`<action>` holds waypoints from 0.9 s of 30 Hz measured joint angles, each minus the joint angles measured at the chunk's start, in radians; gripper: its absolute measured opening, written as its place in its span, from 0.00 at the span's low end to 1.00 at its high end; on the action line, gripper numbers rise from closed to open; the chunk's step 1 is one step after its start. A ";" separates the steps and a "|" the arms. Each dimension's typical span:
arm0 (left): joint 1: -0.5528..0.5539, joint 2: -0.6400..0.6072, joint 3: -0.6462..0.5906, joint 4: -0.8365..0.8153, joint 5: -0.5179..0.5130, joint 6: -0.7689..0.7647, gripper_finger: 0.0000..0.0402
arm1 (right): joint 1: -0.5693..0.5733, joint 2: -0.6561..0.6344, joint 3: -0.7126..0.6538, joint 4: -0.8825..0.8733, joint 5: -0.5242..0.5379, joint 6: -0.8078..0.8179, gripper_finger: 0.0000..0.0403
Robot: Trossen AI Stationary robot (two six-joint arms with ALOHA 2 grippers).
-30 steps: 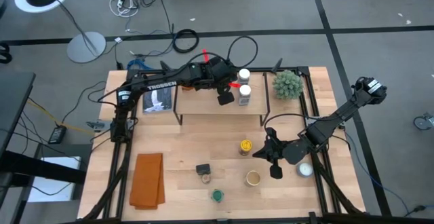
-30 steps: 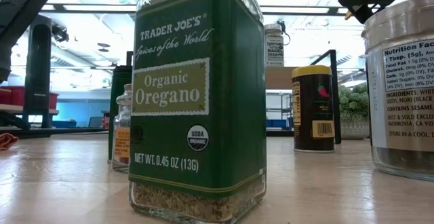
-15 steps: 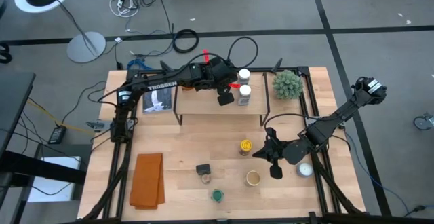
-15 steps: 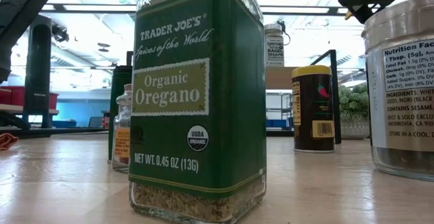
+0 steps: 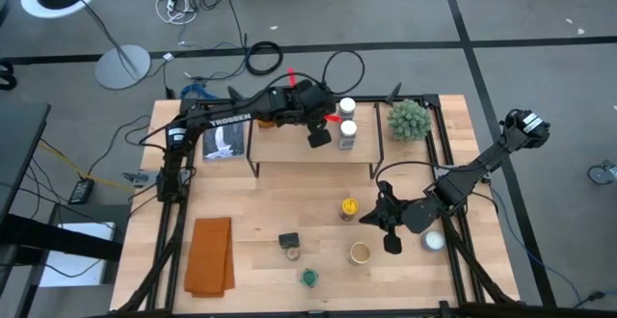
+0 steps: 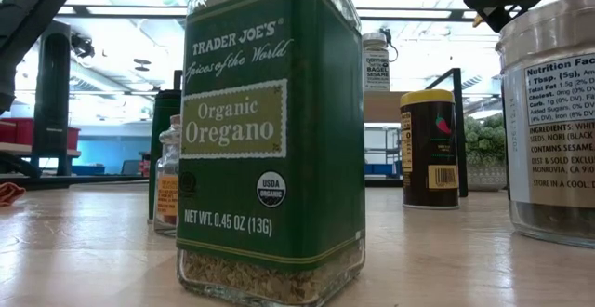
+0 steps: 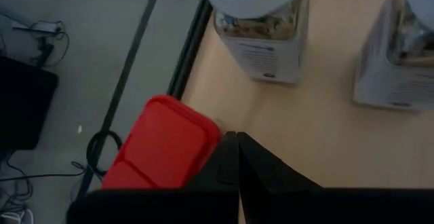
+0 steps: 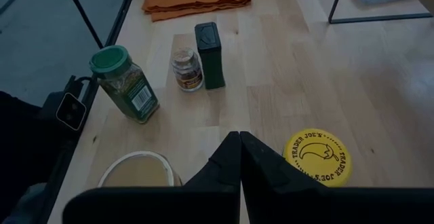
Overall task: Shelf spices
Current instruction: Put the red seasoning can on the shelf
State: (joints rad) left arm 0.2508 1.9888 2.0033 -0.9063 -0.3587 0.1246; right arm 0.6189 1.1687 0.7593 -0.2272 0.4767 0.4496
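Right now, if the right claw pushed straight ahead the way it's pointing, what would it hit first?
Most likely the dark green tin, with the small amber jar right beside it. The shut right claw points across bare table toward that pair; the yellow-lidded jar sits off to one side. Depth is uncertain.

Left arm: stretched far across; left gripper [image 5: 319, 139] closed
Right arm: bent low; right gripper [image 5: 390, 244] closed
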 joint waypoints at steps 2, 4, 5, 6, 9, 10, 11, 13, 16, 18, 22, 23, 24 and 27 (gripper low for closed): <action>0.001 0.000 0.000 0.011 -0.012 0.000 0.00 | 0.000 0.000 0.000 0.000 0.000 0.000 0.01; 0.001 0.000 0.000 0.029 -0.014 0.000 0.00 | 0.000 0.000 0.000 0.000 0.000 0.000 0.01; 0.001 0.000 0.000 0.032 -0.014 0.000 0.00 | 0.000 0.000 0.000 0.000 0.000 0.000 0.00; 0.001 0.000 0.000 0.032 -0.014 0.000 0.00 | 0.000 0.000 0.000 0.000 0.000 0.000 0.00; -0.002 0.000 0.000 0.037 -0.014 0.001 0.00 | 0.000 0.000 0.000 0.000 0.000 0.000 0.00; -0.003 0.000 0.000 0.037 -0.014 0.001 0.00 | 0.000 0.000 0.000 0.000 0.000 0.000 0.01; -0.003 0.000 0.000 0.036 -0.014 0.001 0.00 | 0.000 0.000 0.000 0.000 0.000 0.000 0.01; -0.004 0.000 0.000 0.032 -0.014 0.001 0.00 | 0.000 0.000 0.000 0.000 0.000 0.000 0.01; -0.004 0.000 0.014 0.008 -0.014 0.002 0.00 | 0.000 0.000 0.000 0.000 0.000 0.000 0.00; -0.004 0.000 0.039 -0.006 -0.014 0.004 0.00 | 0.000 0.000 0.000 0.001 0.000 0.000 0.00; -0.002 -0.002 0.096 -0.018 -0.015 0.034 0.00 | 0.000 0.000 0.000 0.001 0.000 0.000 0.01; 0.000 -0.002 0.116 -0.029 -0.017 0.047 0.00 | 0.000 0.000 0.000 0.001 -0.001 0.000 0.00; 0.003 -0.002 0.133 -0.037 -0.022 0.060 0.00 | 0.000 0.000 0.000 0.001 -0.001 0.000 0.00; 0.024 -0.003 0.167 -0.032 -0.043 0.082 0.00 | 0.000 0.000 0.000 0.001 -0.001 0.000 0.00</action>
State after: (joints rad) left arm 0.2749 1.9854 2.1705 -0.9380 -0.4016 0.2070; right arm 0.6191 1.1687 0.7593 -0.2260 0.4759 0.4493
